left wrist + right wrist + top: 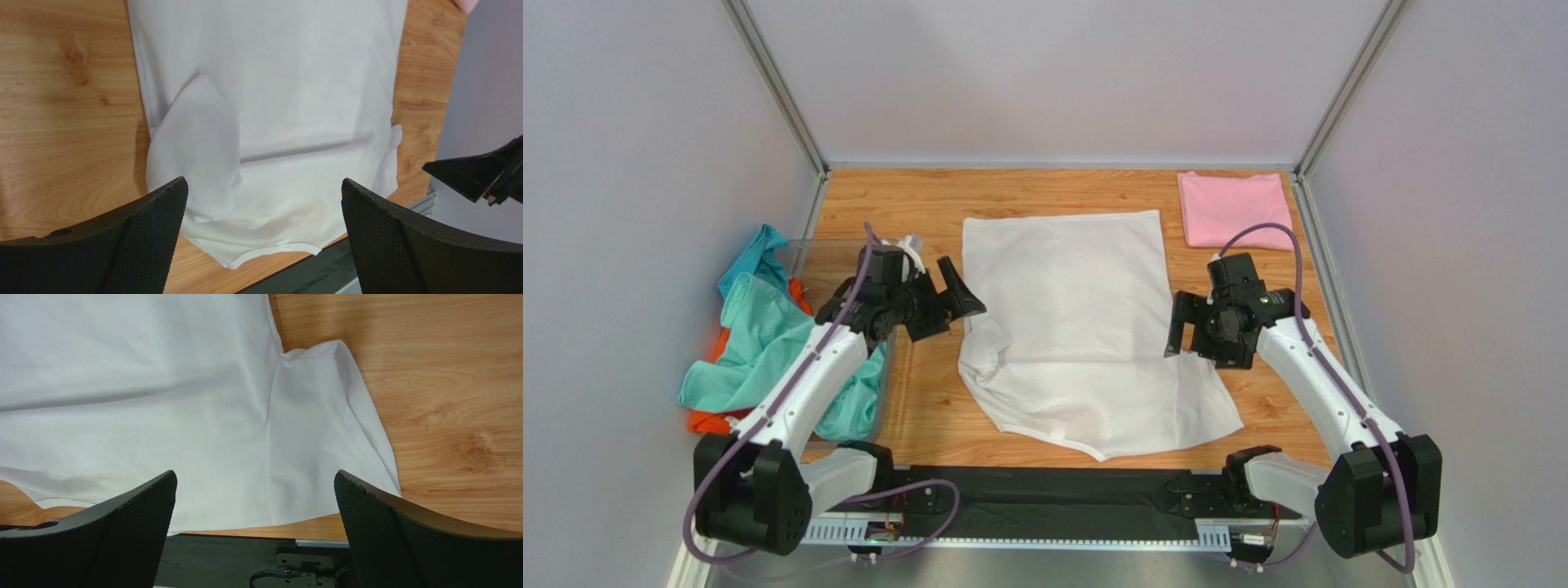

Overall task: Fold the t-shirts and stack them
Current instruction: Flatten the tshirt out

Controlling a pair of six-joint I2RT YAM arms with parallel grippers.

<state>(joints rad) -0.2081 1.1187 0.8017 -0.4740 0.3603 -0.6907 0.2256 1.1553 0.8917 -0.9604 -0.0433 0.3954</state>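
Note:
A white t-shirt [1075, 319] lies flat in the middle of the table, its hem at the far side and its sleeves at the near side; it also shows in the left wrist view [270, 110] and the right wrist view [184, 404]. A folded pale pink t-shirt [1232, 206] lies at the far right. Teal [762, 343] and orange [707, 423] t-shirts are heaped at the left. My left gripper [961, 294] hovers open and empty at the white shirt's left edge. My right gripper [1182, 328] hovers open and empty at its right edge.
A clear plastic bin [830, 263] at the left holds the teal and orange heap. Grey walls close in on the left, back and right. A black strip [1051, 490] runs along the near edge between the arm bases.

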